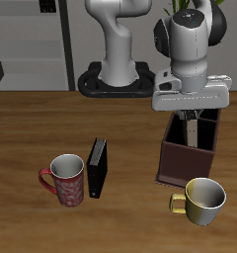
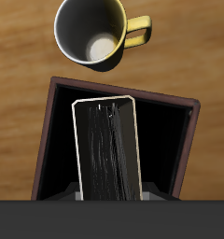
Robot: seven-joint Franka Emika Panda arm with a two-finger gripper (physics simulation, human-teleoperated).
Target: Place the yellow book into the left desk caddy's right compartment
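Note:
My gripper [image 1: 193, 121] hangs right above the left desk caddy [image 1: 178, 170], a dark maroon-brown open-top box. It is shut on the yellow book [image 1: 193, 131], which hangs upright between the fingers and reaches down into the box. In the wrist view the book [image 2: 108, 149] shows as dark grey streaked page edges framed by the thin tan edges of its cover. It sits inside the caddy's walls [image 2: 50, 131], toward one side, with dark open space beside it. The grey fingers [image 2: 75, 195] show only at the frame's edge. I cannot make out the inner dividers.
A yellow mug [image 1: 203, 201] stands just in front of the caddy and also shows in the wrist view [image 2: 93, 33]. A black upright book [image 1: 97, 166] and a red patterned mug [image 1: 66, 180] stand on the table's other side, nearer the front edge.

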